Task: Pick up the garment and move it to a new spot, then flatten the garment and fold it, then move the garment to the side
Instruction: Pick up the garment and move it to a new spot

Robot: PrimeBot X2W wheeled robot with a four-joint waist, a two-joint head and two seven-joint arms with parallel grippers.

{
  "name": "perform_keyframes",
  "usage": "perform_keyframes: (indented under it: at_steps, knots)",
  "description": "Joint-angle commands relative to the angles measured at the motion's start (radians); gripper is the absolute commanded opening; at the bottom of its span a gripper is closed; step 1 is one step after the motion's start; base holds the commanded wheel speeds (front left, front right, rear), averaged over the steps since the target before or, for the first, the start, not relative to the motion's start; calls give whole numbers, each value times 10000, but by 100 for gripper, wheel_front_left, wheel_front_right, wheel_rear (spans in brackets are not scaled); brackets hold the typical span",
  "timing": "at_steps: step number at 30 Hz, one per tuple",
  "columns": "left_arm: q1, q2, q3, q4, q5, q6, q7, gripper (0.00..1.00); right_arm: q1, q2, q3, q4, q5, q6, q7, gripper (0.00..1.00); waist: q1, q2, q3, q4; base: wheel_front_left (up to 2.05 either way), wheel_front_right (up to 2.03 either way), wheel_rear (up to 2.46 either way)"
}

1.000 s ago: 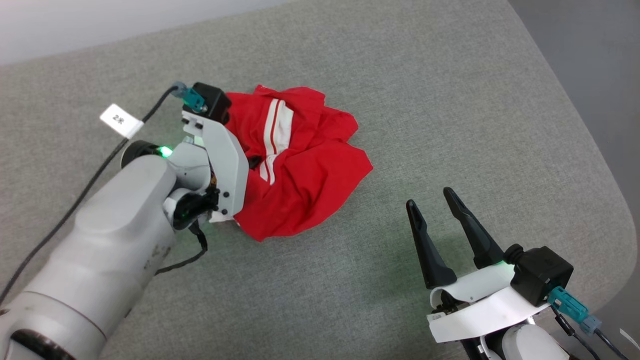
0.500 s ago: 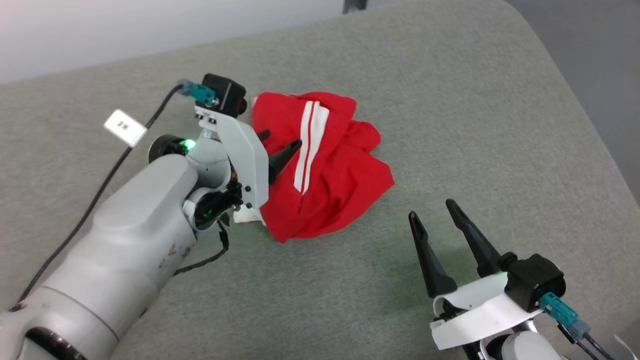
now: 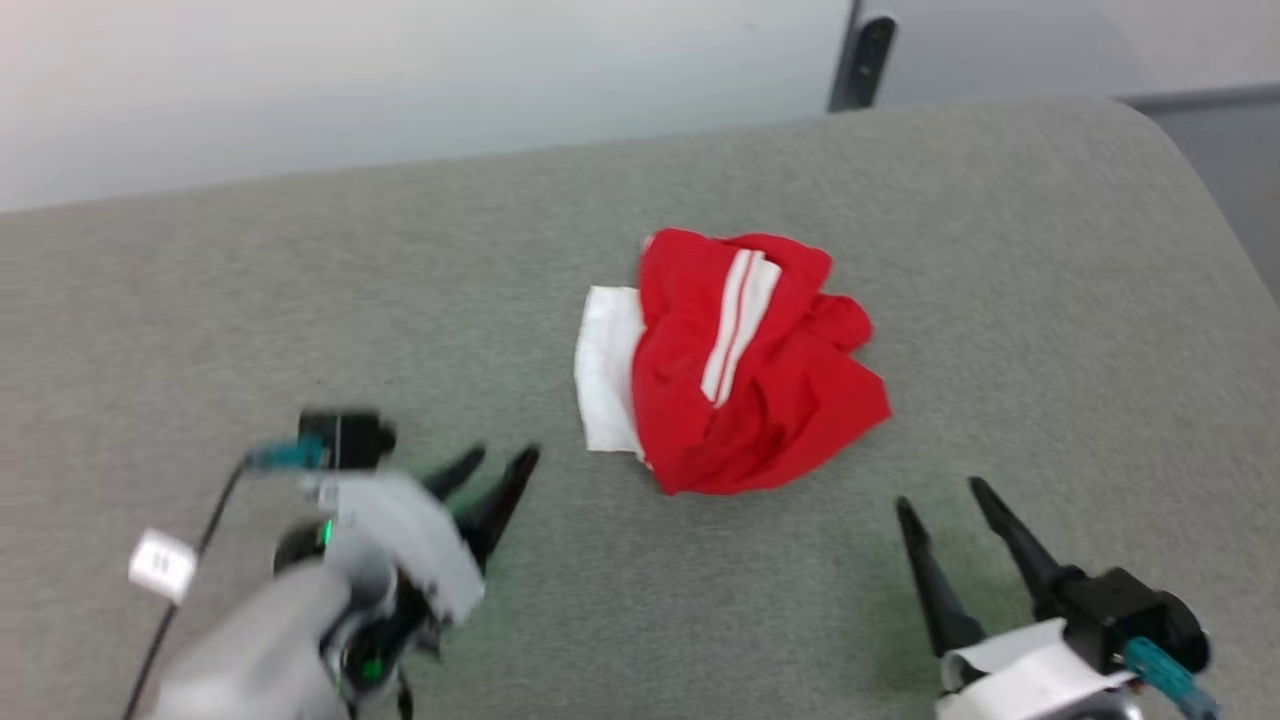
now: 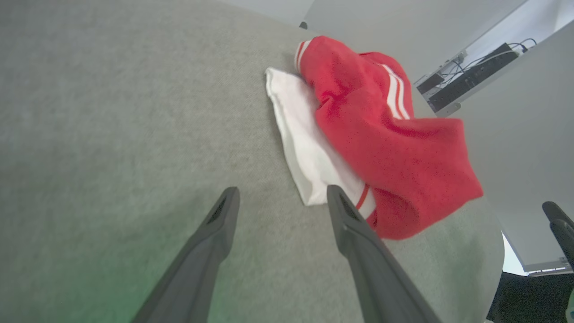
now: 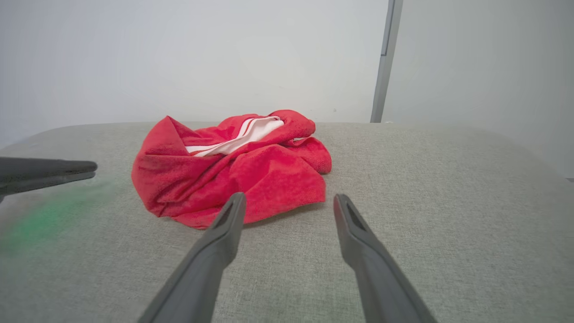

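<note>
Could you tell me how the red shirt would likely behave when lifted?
The shirt lies crumpled in soft folds, so it will probably droop and unfurl. It looks thin, so likely light. Its white sleeve may trail.

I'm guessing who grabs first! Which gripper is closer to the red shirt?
Left, narrowly: left gripper is by the shirt, at its white sleeve; right gripper off its red corner.

I think I am working in a robot test lab. My table (image 3: pixel 250 300) has a plain grey cloth top. At twelve o'clock stands a bare white wall (image 3: pixel 400 90), and at one o'clock a grey post (image 3: pixel 862 55). My left wrist camera sees a black box (image 4: pixel 471 76) with wires.
</note>
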Motion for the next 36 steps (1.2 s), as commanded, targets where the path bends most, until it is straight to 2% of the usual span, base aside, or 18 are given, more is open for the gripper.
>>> perform_keyframes:
  at_steps: [1, 6, 9, 13, 19, 22, 26, 32, 36]
  knots:
    - [401, 58, 29, -43, -71, 20, -226, 100, 175, -105, -130, -29, -71, -14, 24, 100, 0, 0, -545, 667, 0, 0, 0]
    - [1866, 323, 617, -226, -510, 56, -1272, 100, 567, -414, -833, -293, -141, -14, 254, 100, 0, 0, -667, 1105, 0, 0, 0]
    - [2595, 419, 1050, -467, -71, 385, -1502, 100, 793, -517, -1130, -461, -139, -14, 401, 100, 0, 0, -769, 1322, 0, 0, 0]
    - [3781, 192, 2622, -1277, 1194, 823, -1510, 100, 1089, -568, -1428, -645, -110, -14, 522, 100, 0, 0, -926, 1607, 0, 0, 0]
    - [5628, -286, 4667, -2773, 4082, 1684, -1518, 100, 1395, -618, -1624, -816, -26, -14, 758, 100, 0, 0, -1281, 1781, 0, 0, 0]
    - [6410, -648, 5545, -3484, 5371, 1852, -1519, 100, 1480, -580, -1679, -866, -12, -14, 825, 100, 0, 0, -1417, 1805, 0, 0, 0]
    - [7135, -1106, 6542, -4288, 7143, 1857, -1520, 100, 1482, -486, -1726, -959, 10, -14, 856, 100, 0, 0, -1508, 1731, 0, 0, 0]
    - [7877, -1900, 7929, -5644, 9481, 1545, -1519, 100, 1391, -241, -2102, -1237, 261, -14, 844, 100, 0, 0, -1566, 1576, 0, 0, 0]
    - [8316, -2486, 8522, -5961, 10444, 1365, -1519, 100, 1469, -142, -2193, -1306, 273, -14, 862, 100, 0, 0, -1523, 1470, 0, 0, 0]
